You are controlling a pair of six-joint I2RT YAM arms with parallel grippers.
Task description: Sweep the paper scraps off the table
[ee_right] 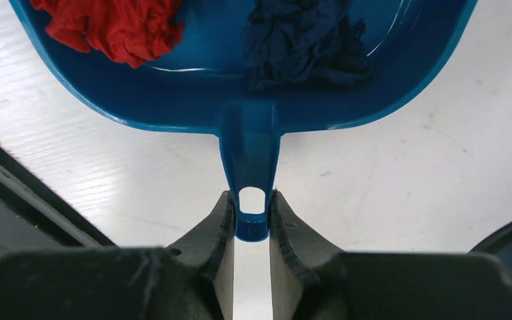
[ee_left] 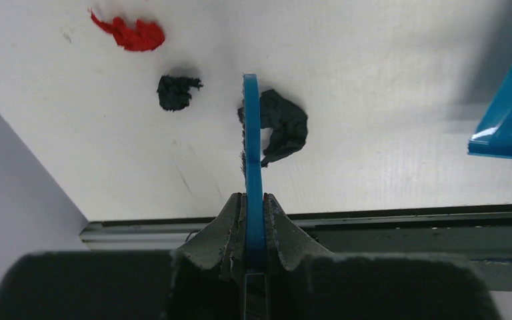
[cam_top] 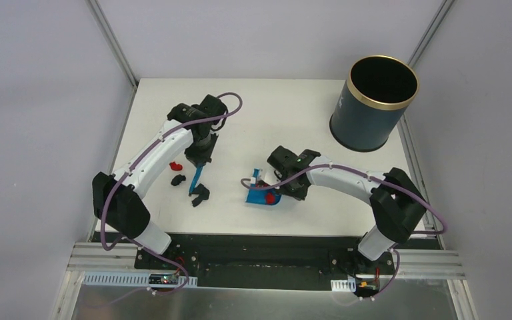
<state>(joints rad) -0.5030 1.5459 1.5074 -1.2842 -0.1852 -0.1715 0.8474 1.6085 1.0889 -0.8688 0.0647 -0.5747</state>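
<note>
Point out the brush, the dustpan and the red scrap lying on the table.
brush [ee_left: 251,147], left wrist view, on its blue handle edge.
dustpan [ee_right: 250,140], right wrist view, on its handle neck.
red scrap [ee_left: 133,35], left wrist view, on the wad's middle.

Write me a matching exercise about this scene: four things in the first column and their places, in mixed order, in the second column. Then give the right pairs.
Things
1. brush
2. dustpan
3. bin
4. leftmost red scrap

Places
a. held in the right hand
b. loose on the table
c. held in the left hand
d. far right corner of the table

Pairs: 1-c, 2-a, 3-d, 4-b
</note>
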